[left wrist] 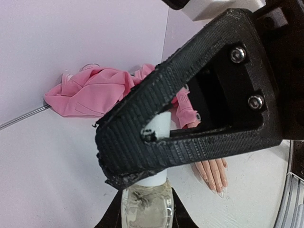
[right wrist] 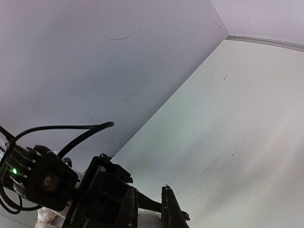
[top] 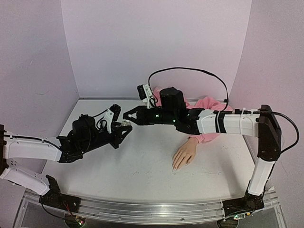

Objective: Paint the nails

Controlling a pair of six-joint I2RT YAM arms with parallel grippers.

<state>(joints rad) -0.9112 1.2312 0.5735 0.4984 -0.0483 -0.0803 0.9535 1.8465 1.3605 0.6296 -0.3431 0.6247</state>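
Both shut tight above the table's (top: pixel 142 175) left side: left claw (top: pixel 122 129) on the light, slick-looking bottle (left wrist: pixel 147 209), right claw (top: pixel 127 115) pinching its cap (left wrist: pixel 159 126); hard, glossy nails (top: pixel 175 166) lie toward the right edge.

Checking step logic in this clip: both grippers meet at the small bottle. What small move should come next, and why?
Probably twist the right gripper to unscrew the white cap, which its jaws appear shut on, while the left gripper holds the bottle steady. The nails look bare, and the bottle seems closed.
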